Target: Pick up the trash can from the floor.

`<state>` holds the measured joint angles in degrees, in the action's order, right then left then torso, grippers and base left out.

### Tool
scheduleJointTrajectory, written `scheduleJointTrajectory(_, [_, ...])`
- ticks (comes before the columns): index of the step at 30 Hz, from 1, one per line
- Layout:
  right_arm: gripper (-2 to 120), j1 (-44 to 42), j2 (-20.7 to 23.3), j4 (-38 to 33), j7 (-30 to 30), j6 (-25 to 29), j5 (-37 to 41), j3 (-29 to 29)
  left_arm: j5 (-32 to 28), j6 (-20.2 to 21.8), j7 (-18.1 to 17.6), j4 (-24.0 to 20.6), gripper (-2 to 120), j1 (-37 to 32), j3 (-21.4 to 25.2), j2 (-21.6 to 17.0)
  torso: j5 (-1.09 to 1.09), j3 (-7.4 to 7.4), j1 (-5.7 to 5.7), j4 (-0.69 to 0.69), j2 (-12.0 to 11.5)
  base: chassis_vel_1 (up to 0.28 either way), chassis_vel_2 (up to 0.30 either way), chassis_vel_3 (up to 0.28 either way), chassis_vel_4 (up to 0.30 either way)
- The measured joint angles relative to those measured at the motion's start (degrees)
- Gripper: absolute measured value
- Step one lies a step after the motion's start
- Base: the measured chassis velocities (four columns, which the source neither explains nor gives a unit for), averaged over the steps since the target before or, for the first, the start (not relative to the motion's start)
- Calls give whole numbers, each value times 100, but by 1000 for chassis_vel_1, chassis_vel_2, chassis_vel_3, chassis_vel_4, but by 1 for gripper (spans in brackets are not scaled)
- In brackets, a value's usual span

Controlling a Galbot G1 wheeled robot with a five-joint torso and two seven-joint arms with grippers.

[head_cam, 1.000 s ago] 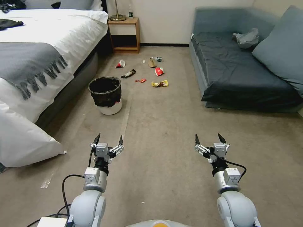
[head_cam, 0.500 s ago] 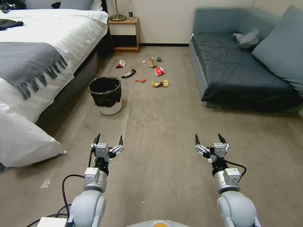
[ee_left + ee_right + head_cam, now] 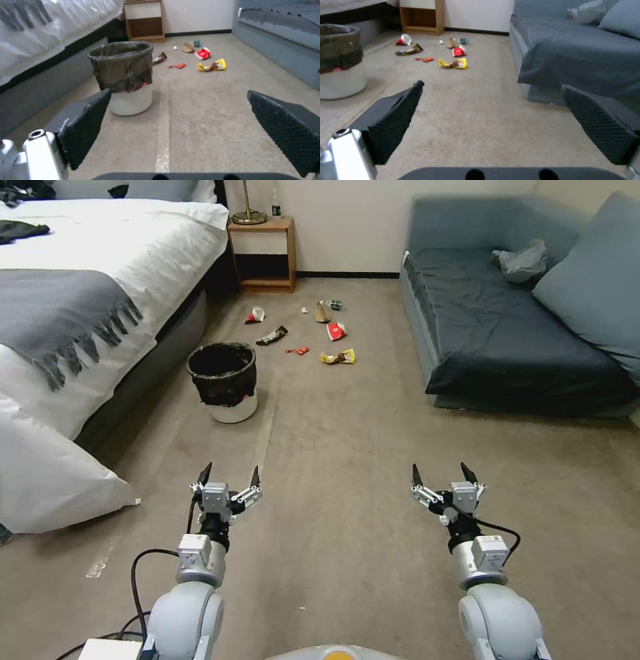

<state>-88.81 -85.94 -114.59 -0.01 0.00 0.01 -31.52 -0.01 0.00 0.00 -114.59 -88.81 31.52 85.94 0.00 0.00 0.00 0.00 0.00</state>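
A bedroom: the floor (image 3: 347,460) is beige carpet with a pale tape strip running along it, a bed (image 3: 87,293) on the robot's left, a sofa (image 3: 520,333) on its right, a nightstand (image 3: 263,250) at the far wall; the bin (image 3: 223,380) stands upright on the floor just beside the bed's side, its black liner folded over the rim, its white base touching the carpet. Beyond the bin, scattered litter (image 3: 337,357) lies well apart from it, between bed and sofa. Both arms are held low in front of the robot, well short of the bin; the left end effector (image 3: 227,479) is nearer to the bin, almost in line with it, with its fingers spread apart and nothing between them; the right end effector (image 3: 445,477) sits off toward the sofa side, its fingers likewise apart and empty. From the left wrist the bin (image 3: 123,75) shows ahead, off toward one pad, beside the tape strip. Against the pictures of a second and half a second ago nothing has shifted; bin, arms and view sit exactly alike; so the robot appears to be paused, the approach not begun, and the pickup wholly undone.
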Motion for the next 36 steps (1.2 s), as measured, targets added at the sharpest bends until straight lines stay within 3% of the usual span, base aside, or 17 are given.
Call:
scheduleJointTrajectory(8, [100, -3, 0, 0, 0, 0, 0, 0, -2, 0, 0, -7, 100, -5, 3, 0, 0, 0, 0, 0, 0, 0, 0, 0, 0])
scheduleJointTrajectory(12, [100, -211, -1, -170, -55, 12, 67, -17, -164, -49, -68, -257, 100, -230, 147, 1, -2, 0, 0, -1, 0, 0, 0, 0, 0])
scheduleJointTrajectory(13, [100, -534, -7, -429, -158, 46, 186, -51, -387, -135, -181, -584, 100, -538, 350, 1, 0, 0, 0, 0, 0, 0, 0, 0, 0])
scheduleJointTrajectory(15, [100, -629, -8, -508, -187, 58, 219, -59, -469, -168, -223, -705, 100, -653, 425, 2, 0, 0, 0, 0, 0, 0, 0, 0, 0])
scheduleJointTrajectory(18, [100, -1275, -21, -1050, -397, 139, 459, -129, -933, -349, -449, -1377, 100, -1286, 834, 4, 0, 0, 0, 0, 0, 0, 0, 0, 0])
scheduleJointTrajectory(19, [100, -1275, -21, -1050, -397, 139, 459, -129, -933, -349, -449, -1377, 100, -1286, 834, 4, 0, 0, 0, 0, 0, 0, 0, 0, 0])
scheduleJointTrajectory(20, [100, -1655, -28, -1364, -522, 188, 598, -170, -1228, -464, -589, -1806, 100, -1688, 1092, 7, -1, -1, 0, 0, 0, 0, 0, 0, 0])
scheduleJointTrajectory(23, [100, -2038, -36, -1686, -644, 235, 739, -208, -1491, -583, -639, -2080, 100, -1956, 1292, -8, 4, -1, -1, 3, 1, 0, 0, 0, 0])
scheduleJointTrajectory(27, [100, -2710, -50, -2244, -861, 316, 985, -275, -1785, -743, -408, -2018, 100, -1955, 1428, -138, -1, -1, 0, -2, 0, 0, 0, 0, 0])
scheduleJointTrajectory(36, [100, -2832, -26, -2362, -914, 347, 1107, -296, -1865, -875, -411, -1805, 100, -1899, 1411, -88, 0, 0, 0, -1, 0, 0, 0, 0, 0])
